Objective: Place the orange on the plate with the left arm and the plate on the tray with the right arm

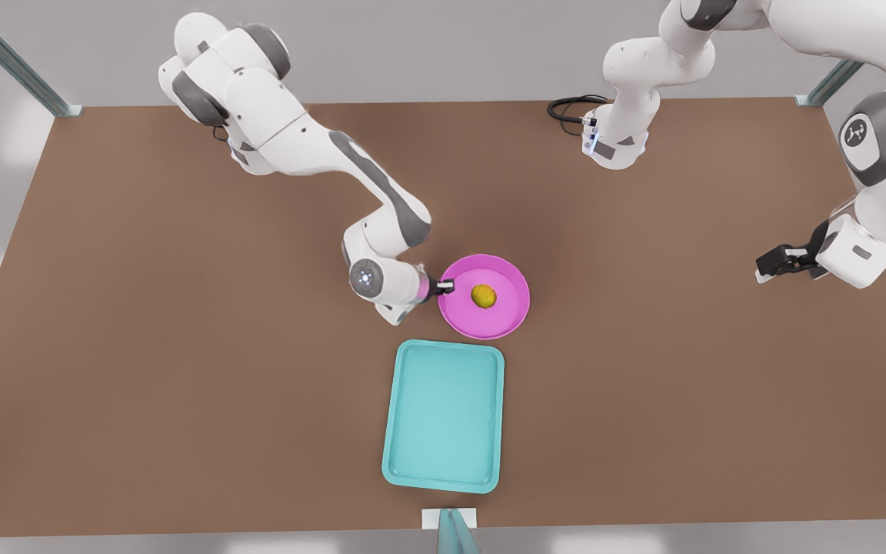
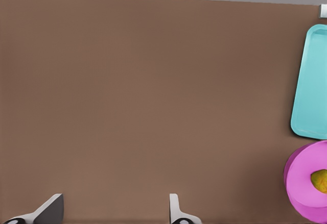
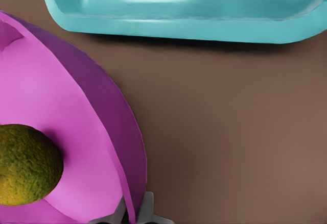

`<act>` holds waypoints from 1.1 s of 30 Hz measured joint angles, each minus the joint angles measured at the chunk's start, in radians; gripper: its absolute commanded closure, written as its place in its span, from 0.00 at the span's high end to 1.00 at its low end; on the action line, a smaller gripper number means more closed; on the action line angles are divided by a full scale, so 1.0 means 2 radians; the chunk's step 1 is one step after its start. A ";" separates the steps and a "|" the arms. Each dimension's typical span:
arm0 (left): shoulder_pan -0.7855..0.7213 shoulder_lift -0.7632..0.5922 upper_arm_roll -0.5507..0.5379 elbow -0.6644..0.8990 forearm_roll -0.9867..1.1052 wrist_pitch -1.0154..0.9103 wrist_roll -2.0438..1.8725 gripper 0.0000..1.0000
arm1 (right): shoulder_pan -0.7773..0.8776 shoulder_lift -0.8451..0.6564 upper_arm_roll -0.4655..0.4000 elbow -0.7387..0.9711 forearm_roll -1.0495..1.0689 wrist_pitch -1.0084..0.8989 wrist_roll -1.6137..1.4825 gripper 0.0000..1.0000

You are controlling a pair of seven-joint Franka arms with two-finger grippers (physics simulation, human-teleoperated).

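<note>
The orange [image 1: 483, 295] lies in the middle of the pink plate [image 1: 506, 317], which sits on the brown table just beyond a short end of the teal tray [image 1: 444, 415]. My right gripper [image 1: 445, 287], on the arm at the front view's left, is shut on the plate's rim. In the right wrist view its fingers [image 3: 148, 209] pinch the rim of the plate [image 3: 46, 96] beside the orange [image 3: 25, 165], with the tray [image 3: 179, 15] beyond. My left gripper [image 1: 764, 265] waits open at the front view's right, far from the plate. Its view has the gripper [image 2: 112, 216], plate [image 2: 301, 183], orange [image 2: 320, 180] and tray [image 2: 311, 81].
A black cable loop [image 1: 570, 108] lies by the base of the arm at the back right. Metal frame posts [image 1: 12, 61] stand at the table's back corners, and a small white bracket [image 1: 449, 519] sits at the front edge. Bare table [image 1: 143, 346] spreads around the tray.
</note>
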 measured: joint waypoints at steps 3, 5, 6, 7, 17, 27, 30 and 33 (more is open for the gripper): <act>0.000 0.000 0.000 -0.001 0.000 -0.001 0.000 1.00 | -0.017 0.017 -0.014 0.031 0.000 0.001 -0.009 0.21; 0.000 0.000 0.000 -0.001 0.000 -0.001 0.001 1.00 | -0.026 0.029 -0.019 0.051 0.001 0.002 -0.014 0.21; -0.001 0.000 0.000 -0.001 0.001 -0.001 0.001 1.00 | -0.031 0.036 -0.022 0.062 0.001 0.002 -0.017 0.21; -0.001 0.000 0.000 -0.001 0.000 -0.001 0.001 1.00 | -0.036 0.042 -0.024 0.071 0.001 0.002 -0.019 0.21; -0.001 -0.002 0.000 -0.002 0.001 -0.003 0.002 1.00 | -0.050 0.129 -0.031 0.173 0.001 0.043 -0.040 0.21; 0.002 0.030 0.004 -0.004 -0.009 0.004 0.002 1.00 | -0.067 0.133 -0.044 0.175 0.000 0.084 -0.064 0.21; 0.003 0.040 0.005 -0.004 -0.011 0.010 0.002 1.00 | -0.061 0.135 -0.044 0.176 0.000 0.088 -0.069 0.21; 0.002 0.042 0.005 -0.003 -0.012 0.013 0.003 1.00 | -0.059 0.136 -0.044 0.175 -0.001 0.091 -0.073 1.00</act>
